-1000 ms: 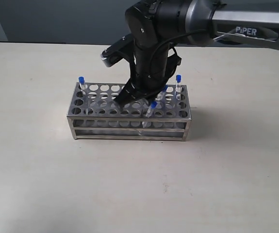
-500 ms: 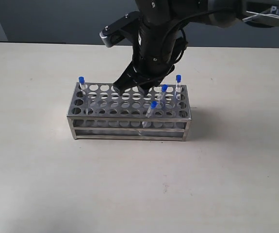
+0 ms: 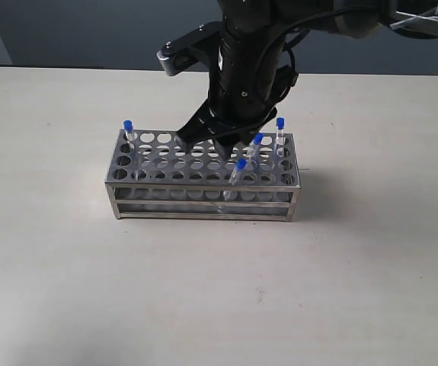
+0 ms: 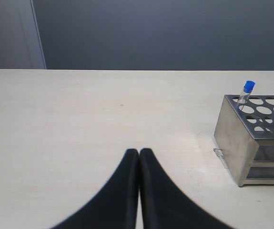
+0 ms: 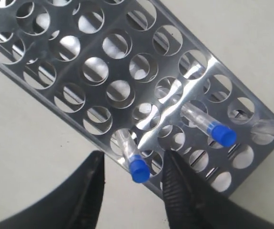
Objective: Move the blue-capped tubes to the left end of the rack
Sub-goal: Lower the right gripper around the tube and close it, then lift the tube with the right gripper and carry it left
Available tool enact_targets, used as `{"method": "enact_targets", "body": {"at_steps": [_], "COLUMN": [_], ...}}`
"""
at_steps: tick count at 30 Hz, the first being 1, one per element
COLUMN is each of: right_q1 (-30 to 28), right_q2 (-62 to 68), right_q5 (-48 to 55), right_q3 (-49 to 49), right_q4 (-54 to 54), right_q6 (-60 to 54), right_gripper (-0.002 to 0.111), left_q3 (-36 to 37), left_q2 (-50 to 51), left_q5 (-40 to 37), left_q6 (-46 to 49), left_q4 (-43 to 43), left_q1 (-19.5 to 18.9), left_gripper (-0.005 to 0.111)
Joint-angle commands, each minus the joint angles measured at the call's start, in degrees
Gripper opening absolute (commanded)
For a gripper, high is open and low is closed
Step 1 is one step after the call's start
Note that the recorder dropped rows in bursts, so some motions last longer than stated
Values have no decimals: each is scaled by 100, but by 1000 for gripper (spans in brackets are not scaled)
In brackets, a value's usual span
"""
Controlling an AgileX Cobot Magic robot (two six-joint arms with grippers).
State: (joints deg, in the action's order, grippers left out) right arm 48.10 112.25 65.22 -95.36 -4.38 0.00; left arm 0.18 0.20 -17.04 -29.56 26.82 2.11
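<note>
- Right gripper (image 3: 206,143): jaws partly open, nothing held. It hangs over the middle of the rack (image 3: 203,191), with its fingertips just above the top plate.
- The rack stands on the table (image 3: 66,267), near the centre, long side facing the exterior camera.
- All four blue-capped tubes (image 3: 241,168) are seated in the rack.
- Corner tube (image 3: 128,130): back row, left-end corner hole, upright.
- The other three bunch at the right end.
- Back tube (image 3: 280,128): back row near the right corner, upright.
- Middle tube (image 3: 257,143): just in front and left of the back tube, tilted.
- Front tube (image 3: 239,171): front row, tilted, just right of the gripper's fingertips.
- In the right wrist view, the front tube's cap shows between the two fingers (image 5: 91,191), with a gap on each side and no contact.
- Left gripper (image 4: 139,153): jaws pressed together, empty. It sits over the table, well apart from the rack's left end.
</note>
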Motion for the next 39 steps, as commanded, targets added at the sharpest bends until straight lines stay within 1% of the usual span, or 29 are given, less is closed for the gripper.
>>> {"method": "enact_targets", "body": {"at_steps": [1,5,8,12,16,19,25,26,27,28,29,35,39], "right_q1": [-228,-399,-410,-410,-410,-410,-410,-410,-410,-410,-410,-410,-410], "right_q2": [-57,-57,-57,-57,-43,93,231,231,231,231,231,163,-133], "right_q5": [48,23,-80,-294,-561,-469,-439,-414,-400,-400,-390,-301,-285], "right_q3": [45,134,276,500,506,506,520,520,520,520,520,520,494], "right_q4": [32,350,592,644,657,951,871,857,857,857,857,857,780], "right_q6": [0,-51,-178,-195,-195,-195,-185,-185,-185,-195,-195,-284,-297], "right_gripper": [39,39,39,39,39,39,39,34,23,9,-1,0,0], "left_q3": [-18,-18,-18,-18,-18,-18,-18,-18,-18,-18,-18,-18,-18], "left_q2": [-20,-20,-20,-20,-20,-20,-20,-20,-20,-20,-20,-20,-20], "left_q5": [37,37,37,37,27,27,27,27,27,27,27,27,27], "left_q6": [-3,-3,-3,-3,-3,-3,-3,-3,-3,-3,-3,-3,-3], "left_q4": [-7,-7,-7,-7,-22,-22,-22,-22,-22,-22,-22,-22,-22], "left_q1": [29,29,29,29,29,29,29,29,29,29,29,29,29], "left_gripper": [1,1,1,1,1,1,1,1,1,1,1,1,1]}}
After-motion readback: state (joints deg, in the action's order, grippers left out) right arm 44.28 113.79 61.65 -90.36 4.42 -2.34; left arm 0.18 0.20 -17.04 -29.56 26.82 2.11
